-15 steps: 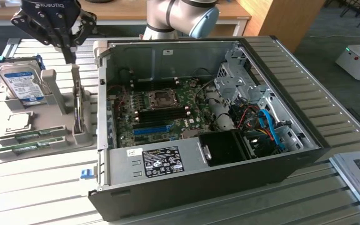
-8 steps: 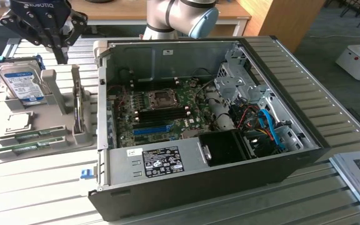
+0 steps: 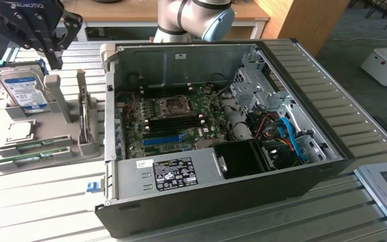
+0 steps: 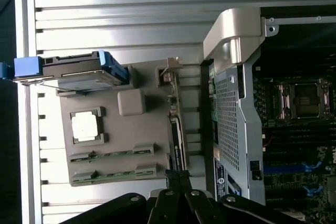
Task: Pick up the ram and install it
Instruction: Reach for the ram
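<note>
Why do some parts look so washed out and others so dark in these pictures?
Exterior view: light glares off the slatted metal table, while the open computer case is shaded inside. Wrist view: the table and the square chip on the grey tray bleach nearly white; the motherboard looks dim.

Closed hand (image 3: 54, 59), tips downward.
</note>
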Available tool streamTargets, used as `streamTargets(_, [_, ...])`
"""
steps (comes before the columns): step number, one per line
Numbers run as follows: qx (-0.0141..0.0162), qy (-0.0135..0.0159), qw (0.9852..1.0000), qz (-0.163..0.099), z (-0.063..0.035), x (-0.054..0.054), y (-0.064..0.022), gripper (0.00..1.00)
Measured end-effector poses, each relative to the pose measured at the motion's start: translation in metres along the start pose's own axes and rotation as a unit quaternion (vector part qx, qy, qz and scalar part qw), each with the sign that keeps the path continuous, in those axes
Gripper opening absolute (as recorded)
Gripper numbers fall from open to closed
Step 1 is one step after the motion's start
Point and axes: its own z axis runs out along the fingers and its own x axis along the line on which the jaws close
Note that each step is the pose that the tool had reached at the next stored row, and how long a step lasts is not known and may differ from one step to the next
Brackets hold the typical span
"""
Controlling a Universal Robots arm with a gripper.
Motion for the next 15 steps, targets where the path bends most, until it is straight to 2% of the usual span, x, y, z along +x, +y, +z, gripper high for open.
streamTargets(15, [0.0001,0.0015,1.0000,0.000,0.0004,0.033,-0.0024,0.10])
